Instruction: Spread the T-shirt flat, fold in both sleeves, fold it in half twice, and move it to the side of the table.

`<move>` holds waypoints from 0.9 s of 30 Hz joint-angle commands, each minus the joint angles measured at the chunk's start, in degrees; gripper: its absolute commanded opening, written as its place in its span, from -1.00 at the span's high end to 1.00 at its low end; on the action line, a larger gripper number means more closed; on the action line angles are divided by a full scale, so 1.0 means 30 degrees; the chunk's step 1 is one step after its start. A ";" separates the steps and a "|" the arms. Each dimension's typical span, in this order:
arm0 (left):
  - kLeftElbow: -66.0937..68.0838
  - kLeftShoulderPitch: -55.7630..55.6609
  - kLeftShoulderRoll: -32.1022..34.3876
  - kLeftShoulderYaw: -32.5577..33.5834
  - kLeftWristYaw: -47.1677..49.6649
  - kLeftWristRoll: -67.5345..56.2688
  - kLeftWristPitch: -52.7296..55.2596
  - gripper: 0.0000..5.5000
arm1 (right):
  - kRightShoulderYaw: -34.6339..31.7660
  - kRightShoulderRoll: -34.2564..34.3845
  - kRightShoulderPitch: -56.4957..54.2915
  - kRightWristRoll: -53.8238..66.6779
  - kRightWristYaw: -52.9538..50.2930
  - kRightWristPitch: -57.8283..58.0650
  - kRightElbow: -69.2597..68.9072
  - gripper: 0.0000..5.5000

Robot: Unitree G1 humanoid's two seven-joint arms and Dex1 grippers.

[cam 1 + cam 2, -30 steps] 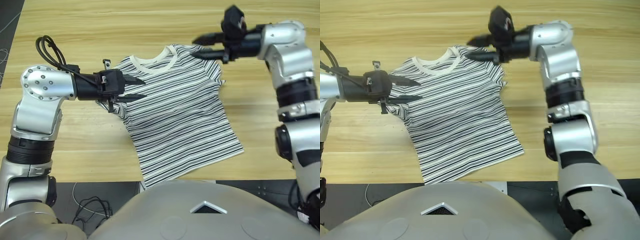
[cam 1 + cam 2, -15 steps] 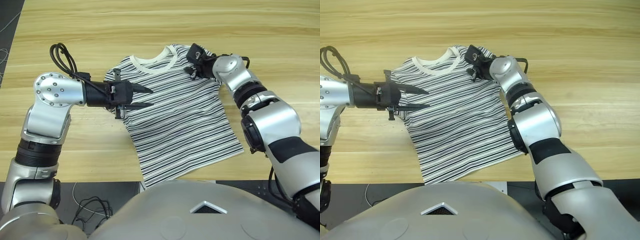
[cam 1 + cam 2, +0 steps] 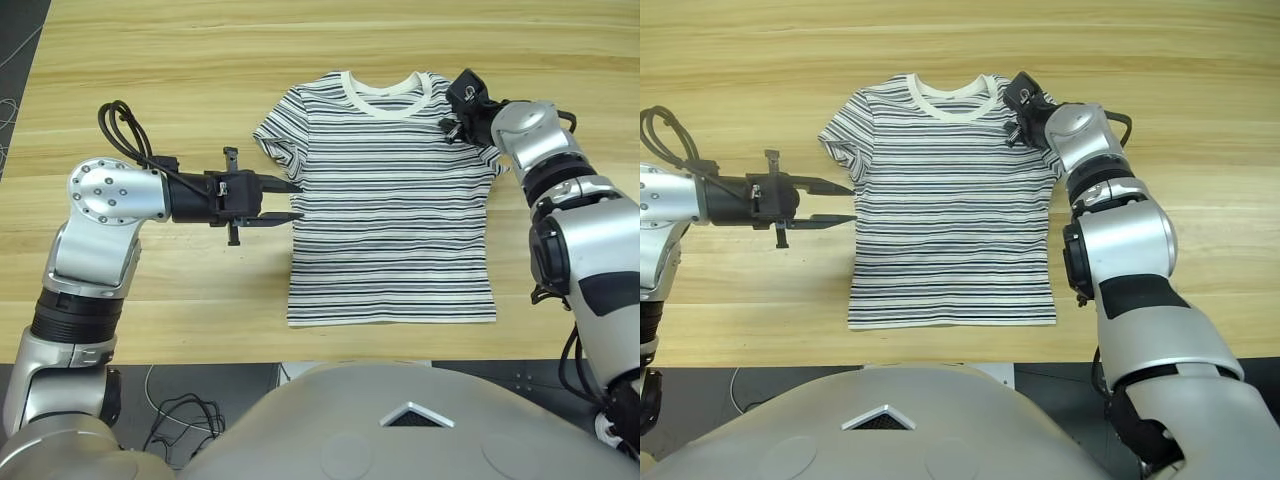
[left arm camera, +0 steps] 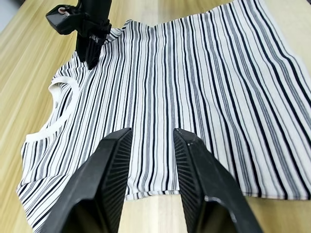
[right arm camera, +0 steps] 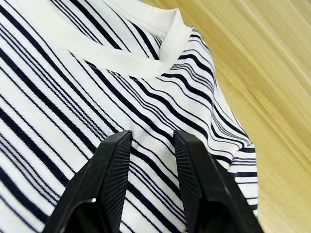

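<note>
- Head views: the T-shirt [image 3: 390, 200] lies spread flat on the table [image 3: 150, 60] with its sleeves out; all the folds and the move aside remain
- Left wrist view: the left gripper [image 4: 152, 132] is parted and empty, at the shirt's side edge
- Right wrist view: the right gripper [image 5: 152, 133] is parted and empty, over a shoulder

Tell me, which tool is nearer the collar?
Right. The right tool is over the shirt beside the collar; the left tool hovers at its side, below a sleeve.

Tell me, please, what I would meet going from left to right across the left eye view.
black cable loop → left gripper, at the shirt's side edge → striped T-shirt → right gripper, on the shirt's shoulder
</note>
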 commanded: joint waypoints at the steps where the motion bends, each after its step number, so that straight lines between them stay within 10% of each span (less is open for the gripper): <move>1: 0.3184 -0.2155 -0.2097 0.0489 0.3576 0.1400 0.0710 0.43 | -0.0448 0.0059 -0.0755 -0.0016 0.0383 -0.1310 -0.0186 0.42; 13: 1.5427 -1.0052 -0.7224 0.4016 1.0690 0.0047 0.7905 0.43 | -0.0622 -0.0655 -0.3418 0.0196 0.3216 -0.4678 -0.1133 0.42; 27: 1.6833 -0.9716 -0.8817 0.5747 1.1946 -0.1180 0.8662 0.08 | -0.1243 -0.1077 -0.2749 0.1367 0.6233 -0.6756 -0.2777 0.42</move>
